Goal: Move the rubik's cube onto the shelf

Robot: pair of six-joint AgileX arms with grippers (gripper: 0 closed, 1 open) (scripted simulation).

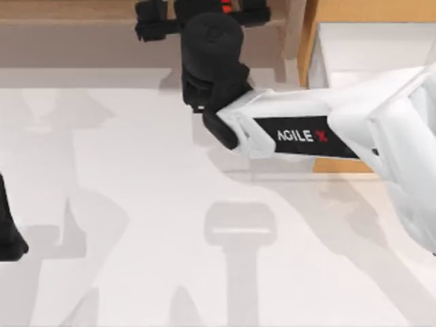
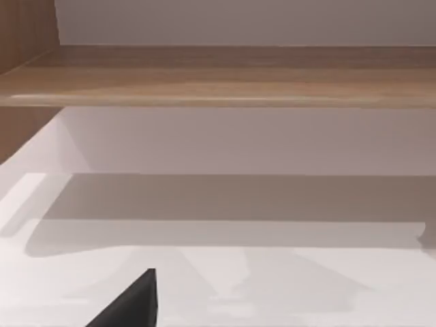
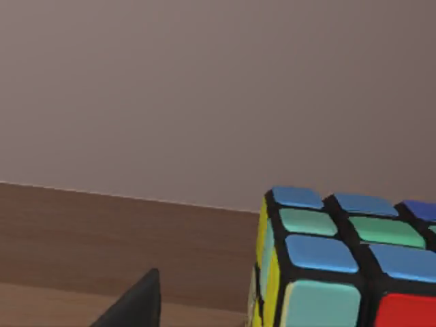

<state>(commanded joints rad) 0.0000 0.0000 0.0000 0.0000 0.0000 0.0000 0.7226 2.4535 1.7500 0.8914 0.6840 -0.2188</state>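
The rubik's cube (image 3: 327,266) sits on the light-brown shelf (image 3: 102,238); blue, green, yellow and red stickers show close up in the right wrist view. From above, a red sliver of the rubik's cube (image 1: 225,7) peeks out past my right wrist. My right gripper (image 1: 204,12) is over the shelf (image 1: 68,10) at the back of the table, open. One dark fingertip (image 3: 136,303) stands apart from the cube's yellow side. My left gripper (image 1: 10,238) is parked at the table's left edge and faces the shelf (image 2: 218,75).
An orange-wood drawer (image 1: 340,10) with a white inside stands at the back right, under my right forearm (image 1: 300,133). An upright wooden panel (image 1: 294,27) divides it from the shelf. The white table (image 1: 136,204) spreads across the middle and front.
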